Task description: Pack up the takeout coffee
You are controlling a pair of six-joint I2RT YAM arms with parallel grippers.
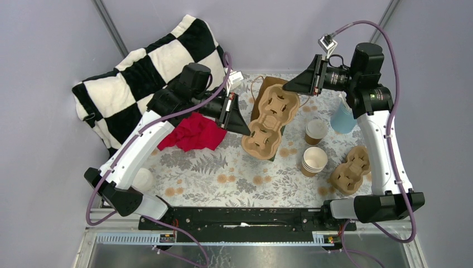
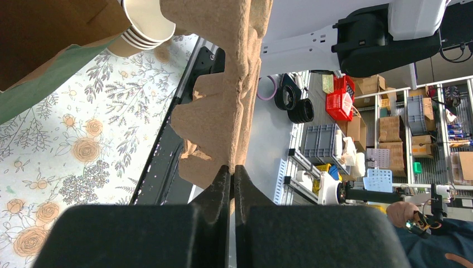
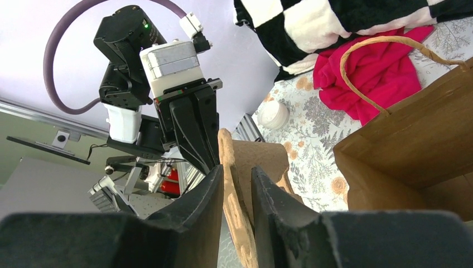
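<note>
Top external, takeout coffee (image 1: 316,132) upright, right of held cup carrier (image 1: 269,118)

Twin robot arms, white and black.
Left arm (image 1: 136,148) and right arm (image 1: 378,139): white shells, black joints, purple cables (image 1: 368,22); left gripper (image 1: 245,129), right gripper (image 1: 287,88) black wedges.

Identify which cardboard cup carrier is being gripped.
The long carrier at centre, pinched by the left gripper; the smaller carrier lies free on the table at right.

Floral table (image 1: 223,174): checkered blanket (image 1: 139,72), red cloth (image 1: 192,134), single cup (image 1: 316,132), cup stack (image 1: 314,161), second carrier (image 1: 350,170).
</note>
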